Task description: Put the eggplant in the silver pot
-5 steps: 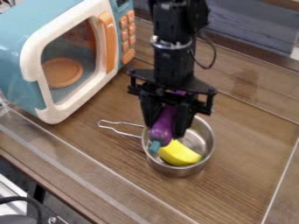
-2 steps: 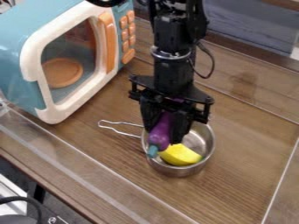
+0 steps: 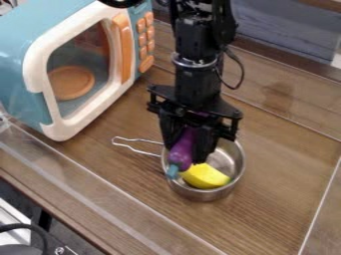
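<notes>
Pincer clamped on eggplant, stem cap toward pot; whether eggplant touches pot wall, unclear. Yellow piece lies inside pot, beside eggplant.

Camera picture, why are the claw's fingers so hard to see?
In the camera view, the black gripper is dark against itself, so its fingers blur together; the small picture looks soft, and the silver pot has bright shine on its metal.
</notes>
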{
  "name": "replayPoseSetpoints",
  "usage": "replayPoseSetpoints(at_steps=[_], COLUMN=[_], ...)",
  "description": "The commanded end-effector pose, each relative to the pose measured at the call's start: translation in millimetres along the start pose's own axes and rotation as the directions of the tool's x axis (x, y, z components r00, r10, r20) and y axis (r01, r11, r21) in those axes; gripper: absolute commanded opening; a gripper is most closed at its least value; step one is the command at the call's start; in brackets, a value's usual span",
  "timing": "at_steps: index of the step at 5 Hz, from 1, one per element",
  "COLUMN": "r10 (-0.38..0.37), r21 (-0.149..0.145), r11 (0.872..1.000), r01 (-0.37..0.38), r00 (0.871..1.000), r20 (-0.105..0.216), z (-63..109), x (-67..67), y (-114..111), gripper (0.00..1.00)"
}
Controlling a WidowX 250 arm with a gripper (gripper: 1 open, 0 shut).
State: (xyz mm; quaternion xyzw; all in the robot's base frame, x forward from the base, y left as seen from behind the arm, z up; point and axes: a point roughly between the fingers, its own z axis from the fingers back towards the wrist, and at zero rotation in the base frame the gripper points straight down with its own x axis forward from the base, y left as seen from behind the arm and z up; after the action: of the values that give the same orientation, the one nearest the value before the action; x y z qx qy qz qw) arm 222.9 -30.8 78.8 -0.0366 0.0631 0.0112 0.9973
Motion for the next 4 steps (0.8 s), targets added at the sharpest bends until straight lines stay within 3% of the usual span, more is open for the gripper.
replayPoseSetpoints(at_steps=[1,4], r10=[-0.001,-0.012], r21=[0.002,0.004], r11=[1.000,1.000], r01=[0.001,0.012], r00=[1.000,1.000], r20=[0.018,0.011], z=[4.3,4.8], x=[3.4,3.8], y=[3.2,6.5], gripper=[0.00,0.00])
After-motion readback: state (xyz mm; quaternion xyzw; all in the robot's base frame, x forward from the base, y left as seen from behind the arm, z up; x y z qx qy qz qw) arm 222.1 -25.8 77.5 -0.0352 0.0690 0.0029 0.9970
